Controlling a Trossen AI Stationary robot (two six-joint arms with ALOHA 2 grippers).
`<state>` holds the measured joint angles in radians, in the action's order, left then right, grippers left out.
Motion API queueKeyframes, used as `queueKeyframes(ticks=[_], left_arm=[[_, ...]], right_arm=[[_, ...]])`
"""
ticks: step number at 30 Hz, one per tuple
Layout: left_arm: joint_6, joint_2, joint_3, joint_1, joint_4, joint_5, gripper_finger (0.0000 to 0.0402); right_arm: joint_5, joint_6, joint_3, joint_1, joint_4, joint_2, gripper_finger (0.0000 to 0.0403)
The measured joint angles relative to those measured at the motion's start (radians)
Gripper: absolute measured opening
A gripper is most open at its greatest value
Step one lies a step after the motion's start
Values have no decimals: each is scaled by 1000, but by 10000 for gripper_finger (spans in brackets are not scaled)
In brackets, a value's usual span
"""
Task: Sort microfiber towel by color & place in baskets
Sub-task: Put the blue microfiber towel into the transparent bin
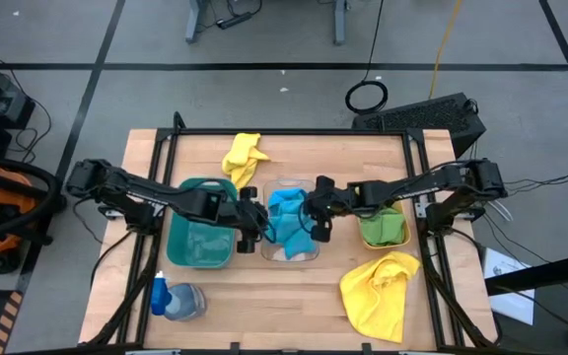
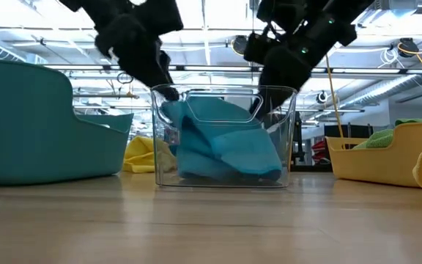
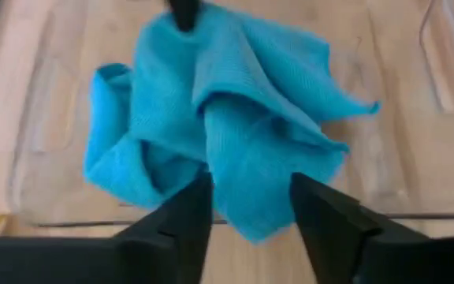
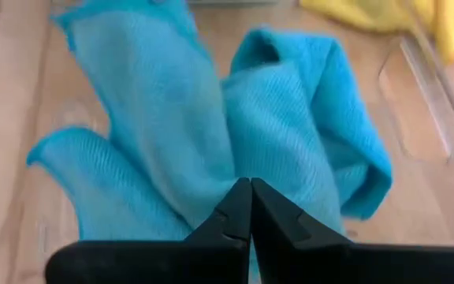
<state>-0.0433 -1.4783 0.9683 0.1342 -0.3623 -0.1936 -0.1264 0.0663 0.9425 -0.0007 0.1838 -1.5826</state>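
Observation:
A blue microfiber towel (image 1: 290, 222) lies crumpled in the clear basket (image 1: 294, 254) at mid-table. My left gripper (image 3: 251, 229) is open at the basket's left wall, one finger on either side of the towel's left edge (image 3: 252, 207); I cannot tell whether it touches. My right gripper (image 4: 251, 193) is shut on the towel from the basket's right side. The dark green basket (image 1: 200, 237) stands to the left. The orange-yellow basket (image 1: 383, 229) on the right holds a green towel (image 1: 381, 227). Yellow towels lie crumpled at the far side (image 1: 243, 156) and near right (image 1: 378, 291). My right gripper pinches a raised fold of the blue towel (image 4: 239, 170) between its two fingertips, slanting down from the table's right. The cloth's folds run together at the fingertips. The rest of the towel rests inside the clear basket (image 2: 226, 158); how many layers are caught cannot be told.
A blue-capped spray bottle (image 1: 171, 299) lies at the near left corner. A black frame (image 1: 294, 133) runs along the table's far edge and sides. Bare wood shows between the baskets and the near edge (image 1: 274, 306).

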Motion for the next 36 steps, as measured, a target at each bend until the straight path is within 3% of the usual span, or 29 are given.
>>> queueKeyframes(ticks=[6, 10, 15, 27, 30, 36], left_arm=[[-135, -98, 1, -31, 212, 130, 60], [-154, -146, 1, -63, 256, 143, 8], [-97, -152, 1, -95, 226, 144, 31], [-40, 19, 1, -86, 92, 118, 103], [-41, 40, 1, -86, 90, 46, 112], [-42, 54, 1, -111, 57, -200, 114]], right_arm=[[25, -5, 2, -28, 2, -19, 0], [28, -18, 0, -32, 5, -21, 0], [20, -68, 8, -13, 21, 14, 0], [-8, -79, 82, 66, -10, 2, 0], [-24, -90, 82, 64, -30, -59, 0], [17, -90, 87, 33, -39, -158, 0]])
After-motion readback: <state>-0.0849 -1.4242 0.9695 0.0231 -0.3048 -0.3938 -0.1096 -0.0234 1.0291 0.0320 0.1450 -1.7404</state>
